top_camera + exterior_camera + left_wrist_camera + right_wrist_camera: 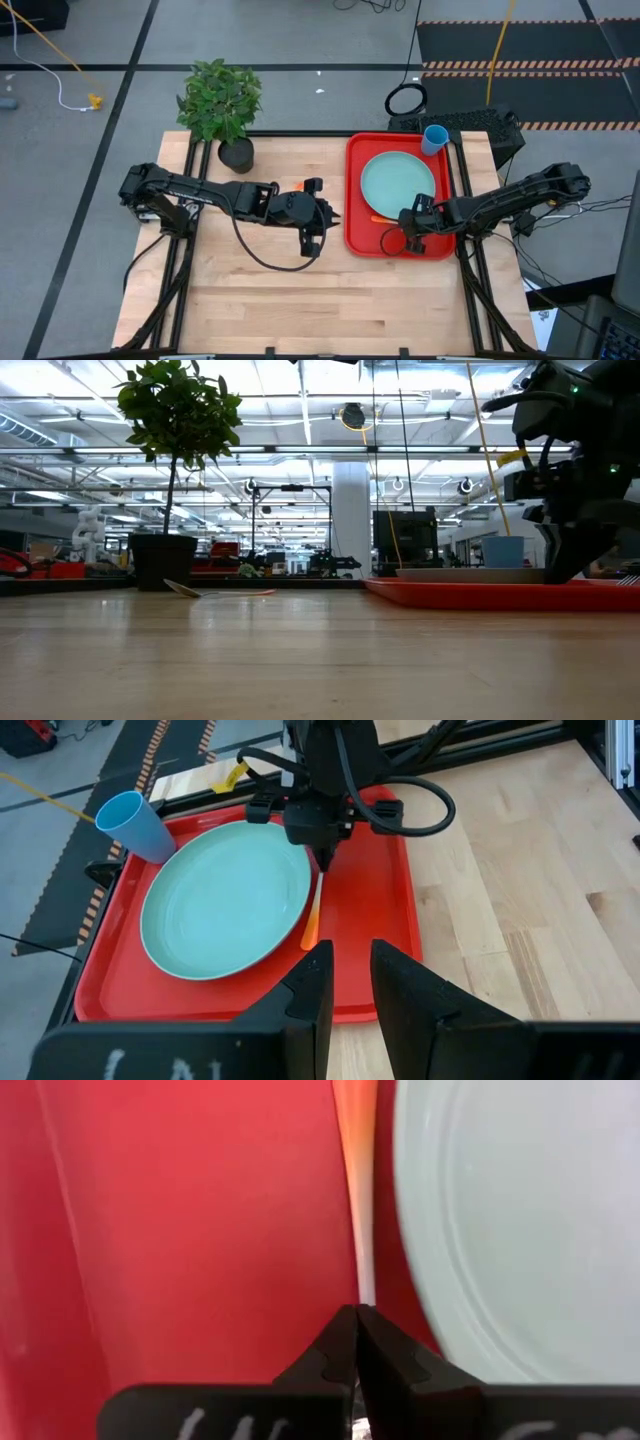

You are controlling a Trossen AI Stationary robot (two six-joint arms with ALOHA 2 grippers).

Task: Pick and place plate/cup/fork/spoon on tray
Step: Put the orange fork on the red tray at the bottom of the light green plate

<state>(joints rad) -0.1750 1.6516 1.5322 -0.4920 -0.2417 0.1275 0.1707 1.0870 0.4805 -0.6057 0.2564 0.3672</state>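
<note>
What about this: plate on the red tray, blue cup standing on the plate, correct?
No. The plate is on the tray, but the cup stands beside it at the tray's corner, as the left wrist view shows.

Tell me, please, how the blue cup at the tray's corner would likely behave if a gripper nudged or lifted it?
The blue cup stands upright at the corner of the red tray, beside the turquoise plate. It is taller than wide with a narrower base, so a high nudge might tip it. It looks like thin plastic, probably light. Its smooth wall may slip in the fingers.
</note>
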